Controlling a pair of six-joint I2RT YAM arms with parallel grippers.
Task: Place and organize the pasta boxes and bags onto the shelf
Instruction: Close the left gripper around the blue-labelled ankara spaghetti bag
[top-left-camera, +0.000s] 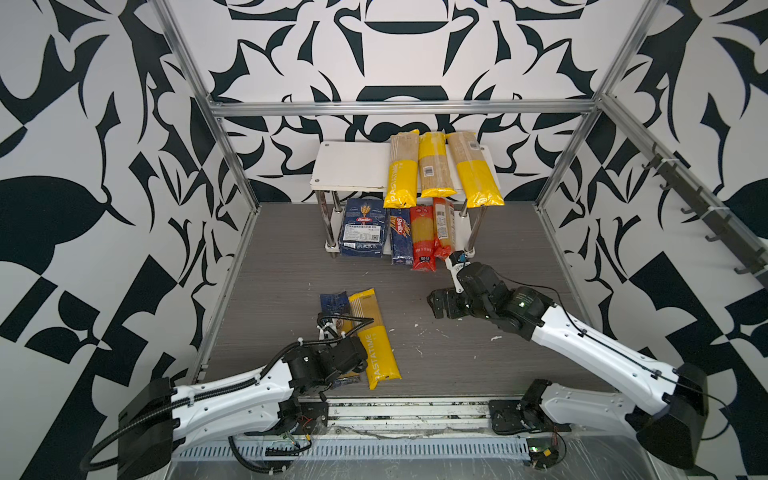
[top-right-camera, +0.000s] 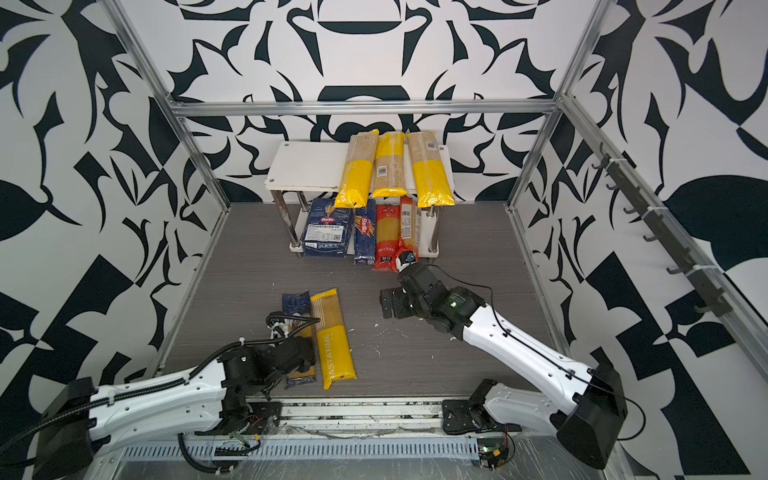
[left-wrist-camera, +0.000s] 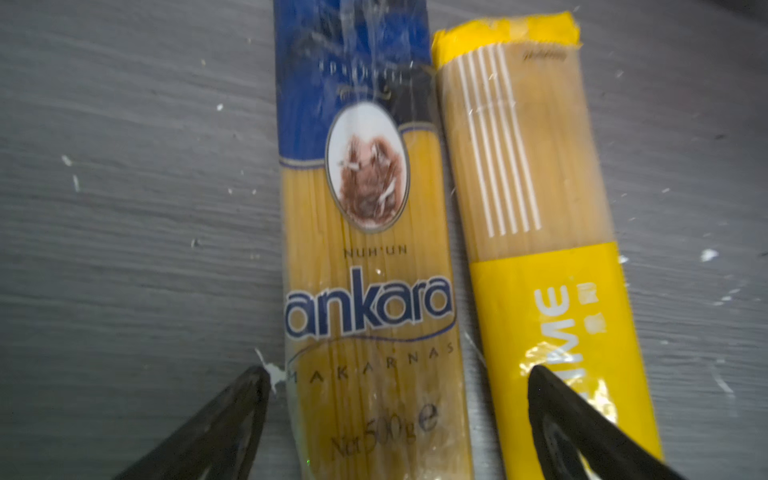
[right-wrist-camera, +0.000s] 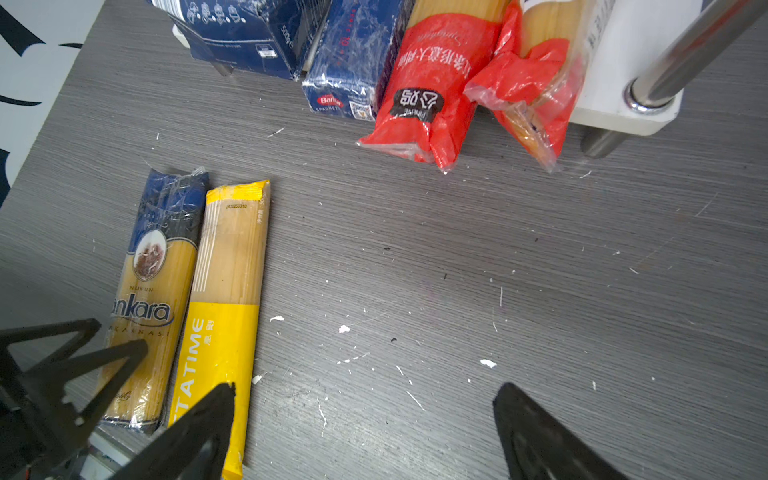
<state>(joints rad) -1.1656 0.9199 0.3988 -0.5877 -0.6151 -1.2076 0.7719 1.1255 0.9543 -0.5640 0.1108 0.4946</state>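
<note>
Left wrist view: the blue bag (left-wrist-camera: 365, 249) is framed beneath the wide-open left tool (left-wrist-camera: 397, 374); lowering and closing seem required.

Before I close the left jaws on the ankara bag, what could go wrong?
1. The ankara bag lies close beside the yellow bag, and one finger of the open left jaws hangs over the yellow one: it may land on it or drag both.
2. On the shelf, three yellow bags overhang the top board's front edge; placing beside them could nudge one off.
</note>
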